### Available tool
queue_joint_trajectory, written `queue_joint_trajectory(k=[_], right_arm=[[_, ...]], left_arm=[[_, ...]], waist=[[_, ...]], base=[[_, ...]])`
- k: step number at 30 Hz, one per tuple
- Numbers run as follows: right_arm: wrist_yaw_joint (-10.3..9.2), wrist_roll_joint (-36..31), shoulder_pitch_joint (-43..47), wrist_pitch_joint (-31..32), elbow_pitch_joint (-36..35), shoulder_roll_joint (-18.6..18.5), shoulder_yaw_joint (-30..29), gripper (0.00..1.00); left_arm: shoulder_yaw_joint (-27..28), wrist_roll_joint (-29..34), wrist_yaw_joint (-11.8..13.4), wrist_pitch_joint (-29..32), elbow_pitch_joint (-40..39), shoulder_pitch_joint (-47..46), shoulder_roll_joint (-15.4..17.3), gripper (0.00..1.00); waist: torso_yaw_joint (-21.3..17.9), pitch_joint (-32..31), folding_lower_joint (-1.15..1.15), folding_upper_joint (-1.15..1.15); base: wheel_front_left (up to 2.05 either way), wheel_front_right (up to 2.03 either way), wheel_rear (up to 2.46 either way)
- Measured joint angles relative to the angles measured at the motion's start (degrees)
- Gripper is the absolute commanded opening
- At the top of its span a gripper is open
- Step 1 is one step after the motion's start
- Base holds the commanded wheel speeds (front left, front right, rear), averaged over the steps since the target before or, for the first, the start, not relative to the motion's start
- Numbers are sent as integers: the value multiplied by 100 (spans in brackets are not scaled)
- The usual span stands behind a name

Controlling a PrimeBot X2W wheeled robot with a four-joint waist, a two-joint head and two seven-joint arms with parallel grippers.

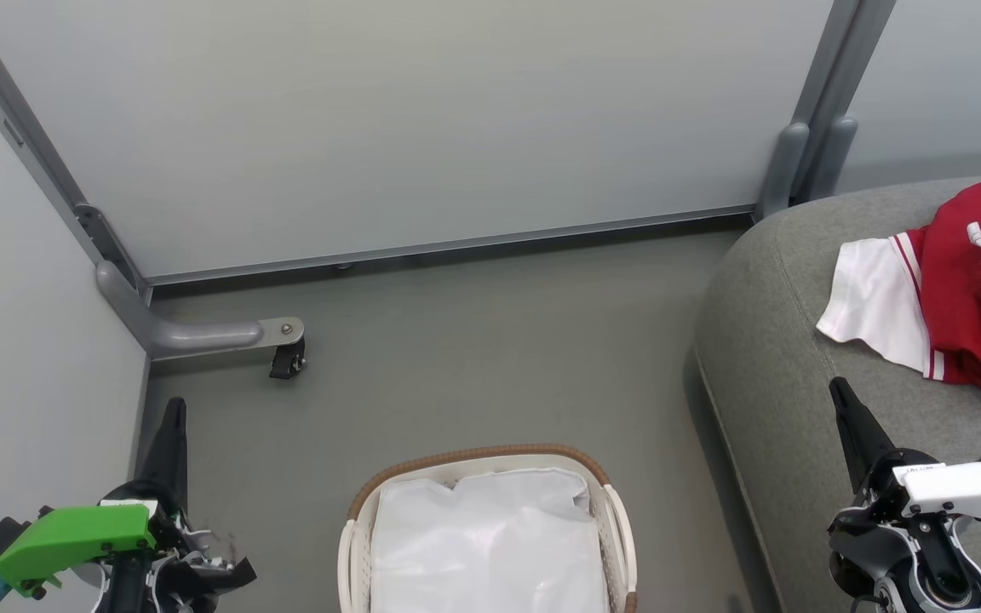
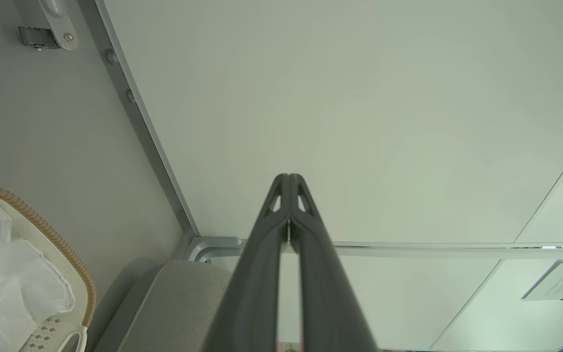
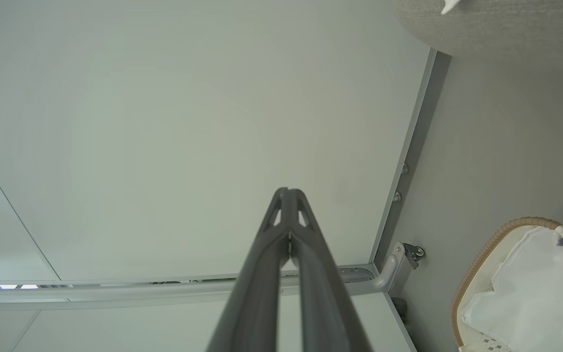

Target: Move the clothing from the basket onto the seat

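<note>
We see the clothing (image 1: 959, 281), red with a white sleeve, lying on the seat (image 1: 771, 358), a little in from its rounded corner. The basket (image 1: 352, 545) stands on the floor (image 1: 456, 358), apart from the seat's side edge, its white liner (image 1: 490, 545) showing inside. Our left fingers (image 1: 169, 443) and right fingers (image 1: 855, 426) are both pressed together, tips meeting, holding nothing.

Pale partition panels (image 1: 422, 119), grey floor (image 1: 490, 358), black caster (image 1: 288, 359)
</note>
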Motion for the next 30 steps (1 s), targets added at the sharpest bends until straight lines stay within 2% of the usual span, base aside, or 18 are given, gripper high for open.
queue_joint_trajectory(k=[30], right_arm=[[0, 0, 1, 0, -1, 0, 0, 0]], left_arm=[[0, -2, -4, 0, 0, -2, 0, 0]], waist=[[0, 0, 0, 0]], base=[[0, 0, 0]])
